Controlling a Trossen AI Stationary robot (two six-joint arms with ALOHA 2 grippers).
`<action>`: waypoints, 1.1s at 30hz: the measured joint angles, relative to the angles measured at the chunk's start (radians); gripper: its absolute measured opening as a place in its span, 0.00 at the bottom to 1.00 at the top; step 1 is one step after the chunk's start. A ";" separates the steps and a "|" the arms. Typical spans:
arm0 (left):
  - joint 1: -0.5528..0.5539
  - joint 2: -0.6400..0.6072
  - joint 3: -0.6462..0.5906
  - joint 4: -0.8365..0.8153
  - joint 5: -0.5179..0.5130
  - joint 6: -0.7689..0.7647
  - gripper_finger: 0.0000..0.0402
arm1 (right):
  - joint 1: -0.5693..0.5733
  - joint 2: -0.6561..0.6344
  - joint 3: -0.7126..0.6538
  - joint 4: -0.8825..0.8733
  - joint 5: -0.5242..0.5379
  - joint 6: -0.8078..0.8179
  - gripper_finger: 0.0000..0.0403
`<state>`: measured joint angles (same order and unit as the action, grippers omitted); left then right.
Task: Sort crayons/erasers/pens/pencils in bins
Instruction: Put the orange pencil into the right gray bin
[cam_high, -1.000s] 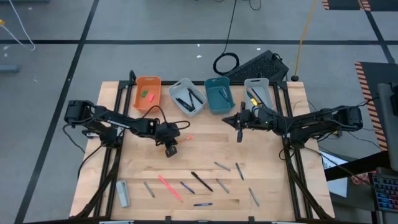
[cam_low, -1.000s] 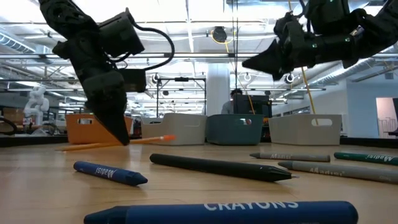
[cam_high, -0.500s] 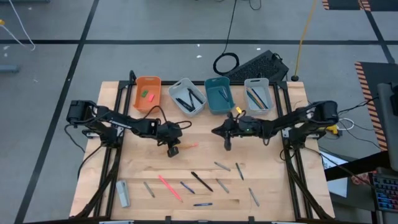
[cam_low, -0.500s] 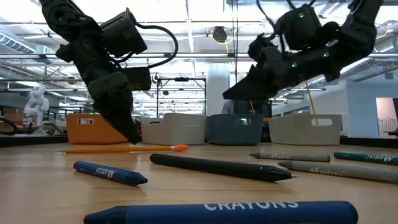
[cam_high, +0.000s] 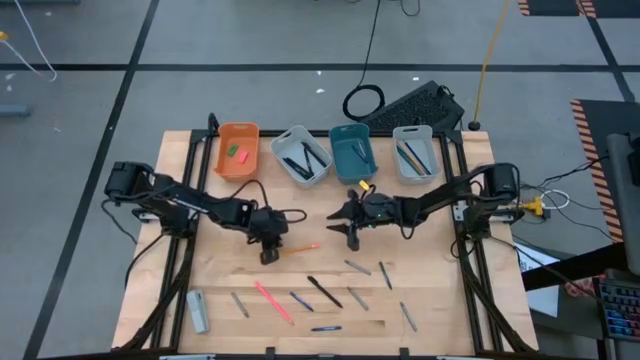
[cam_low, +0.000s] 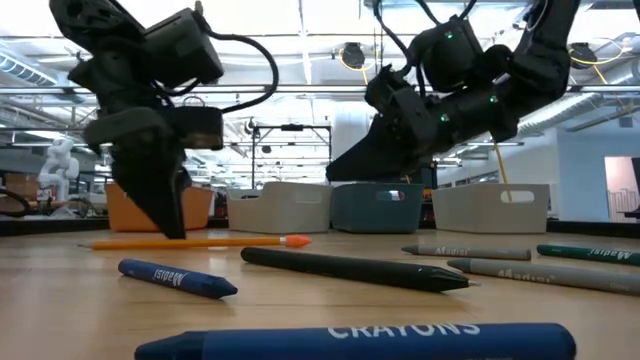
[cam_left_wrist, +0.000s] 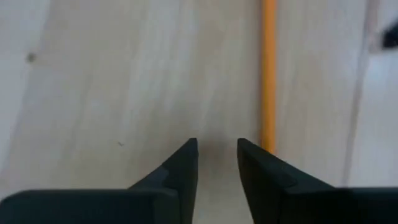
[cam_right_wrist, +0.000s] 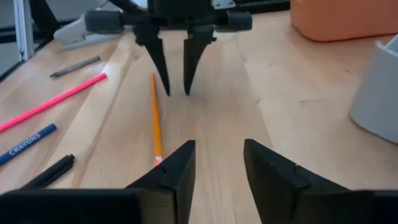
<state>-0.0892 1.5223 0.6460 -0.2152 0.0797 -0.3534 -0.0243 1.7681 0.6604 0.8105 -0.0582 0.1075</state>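
Observation:
An orange pencil lies flat on the wooden table near its middle. My left gripper stands open over the table just left of the pencil, fingers pointing down; in the left wrist view the pencil runs beside one finger, not between them. My right gripper hovers open just right of the pencil, and its wrist view looks along the pencil at my left gripper. At the far edge stand the bins: orange holding two erasers, pale grey, teal, pale grey.
Toward the near edge lie loose sticks: a pink one, a black pen, a blue crayon, another blue crayon and several grey ones. A grey object lies at the near left.
The pencil, earlier tilted with one end raised at my left gripper, now lies flat on the table. My left gripper has shifted a little toward the near edge. My right gripper has travelled from near the bins toward the table's left and near side, up to the pencil.

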 joint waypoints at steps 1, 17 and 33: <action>-0.013 0.000 0.000 -0.009 -0.001 0.000 0.29 | 0.002 0.007 0.002 0.000 -0.002 -0.003 0.33; -0.214 -0.091 0.027 -0.331 0.001 -0.124 0.32 | 0.044 0.009 0.005 0.023 -0.022 -0.026 0.32; -0.229 -0.082 -0.003 -0.251 -0.080 -0.179 0.11 | 0.060 0.008 0.005 0.046 -0.022 -0.041 0.32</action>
<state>-0.3187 1.4399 0.6430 -0.4663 -0.0005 -0.5321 0.0353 1.7763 0.6651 0.8561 -0.0799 0.0666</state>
